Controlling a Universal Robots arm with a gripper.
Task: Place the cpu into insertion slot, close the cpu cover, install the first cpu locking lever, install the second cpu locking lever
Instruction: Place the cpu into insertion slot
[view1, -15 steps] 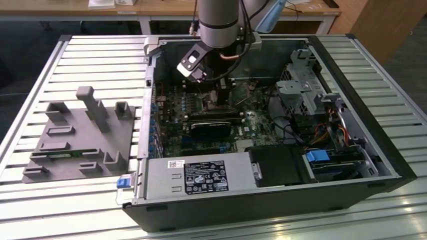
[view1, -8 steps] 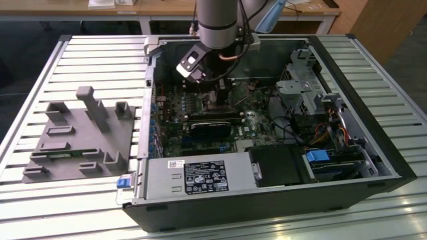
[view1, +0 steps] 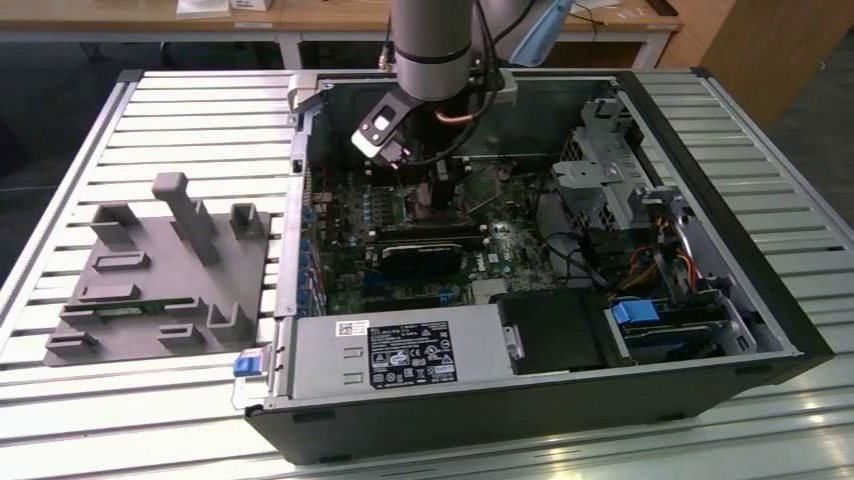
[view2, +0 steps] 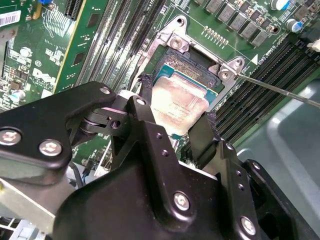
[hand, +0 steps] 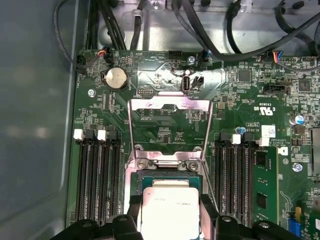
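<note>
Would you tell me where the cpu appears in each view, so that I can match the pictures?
Exterior view: hidden under the gripper, at the middle of the board.
Second wrist view: the cpu is held by the gripper, over the slot.
First wrist view: the cpu is held over the slot, with the open cover beyond it.
Shared landmark: the gripper.
</note>
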